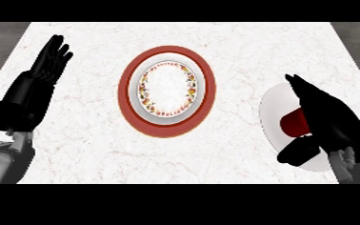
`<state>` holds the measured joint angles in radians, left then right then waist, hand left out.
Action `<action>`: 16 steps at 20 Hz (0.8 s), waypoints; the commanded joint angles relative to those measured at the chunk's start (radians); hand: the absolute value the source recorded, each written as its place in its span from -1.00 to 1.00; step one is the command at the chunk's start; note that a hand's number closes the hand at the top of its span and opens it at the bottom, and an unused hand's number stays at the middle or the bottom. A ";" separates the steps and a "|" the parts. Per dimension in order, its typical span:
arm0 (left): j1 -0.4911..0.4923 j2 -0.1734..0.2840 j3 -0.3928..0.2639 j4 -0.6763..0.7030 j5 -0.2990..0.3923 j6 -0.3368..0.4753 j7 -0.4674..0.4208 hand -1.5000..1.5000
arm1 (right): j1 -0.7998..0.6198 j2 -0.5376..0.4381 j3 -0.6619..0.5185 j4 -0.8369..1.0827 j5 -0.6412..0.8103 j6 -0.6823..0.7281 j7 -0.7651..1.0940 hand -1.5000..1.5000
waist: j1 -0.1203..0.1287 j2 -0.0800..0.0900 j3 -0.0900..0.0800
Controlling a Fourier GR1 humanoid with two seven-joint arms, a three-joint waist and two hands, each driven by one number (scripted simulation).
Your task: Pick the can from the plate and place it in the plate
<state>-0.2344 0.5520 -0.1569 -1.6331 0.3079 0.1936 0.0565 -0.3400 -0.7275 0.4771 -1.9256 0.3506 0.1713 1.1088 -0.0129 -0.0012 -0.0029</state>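
A red can [293, 123] lies on a plain white plate [273, 106] at the right edge of the counter. My right hand [325, 115] is over that plate, its fingers reaching past the far side of the can and its thumb [298, 153] on the near side; the hand hides part of the can. In the middle of the counter stands a red-rimmed plate [167, 91] with a white centre and a ring of floral pattern, nothing on it. My left hand [48, 64] rests open at the left edge, fingers up.
The counter top [232, 43] is white marble. The darker floor shows beyond it at the far left and far right corners.
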 commanded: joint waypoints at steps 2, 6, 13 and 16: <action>-0.023 -0.010 0.018 0.044 0.007 -0.043 -0.008 0.00 | 0.006 -0.010 0.003 0.008 0.020 0.095 0.180 -1.00 | 0.006 0.001 0.001; -0.005 -0.007 0.019 0.009 -0.024 -0.022 0.014 0.00 | 0.054 -0.030 -0.008 0.016 0.012 0.114 0.196 -1.00 | 0.008 -0.002 0.002; -0.065 -0.063 0.042 0.153 -0.043 -0.074 -0.071 0.00 | 0.088 -0.024 -0.061 0.113 0.024 0.111 0.086 -1.00 | 0.003 0.003 0.002; -0.057 -0.076 0.027 0.040 -0.066 -0.037 0.010 0.00 | 0.092 0.036 -0.033 0.169 0.076 0.099 0.076 -1.00 | 0.014 0.001 0.003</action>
<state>-0.2794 0.5039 -0.1220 -1.5746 0.2745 0.1400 0.0524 -0.2500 -0.7337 0.4386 -1.8013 0.3956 0.2273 1.0901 -0.0021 -0.0001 -0.0008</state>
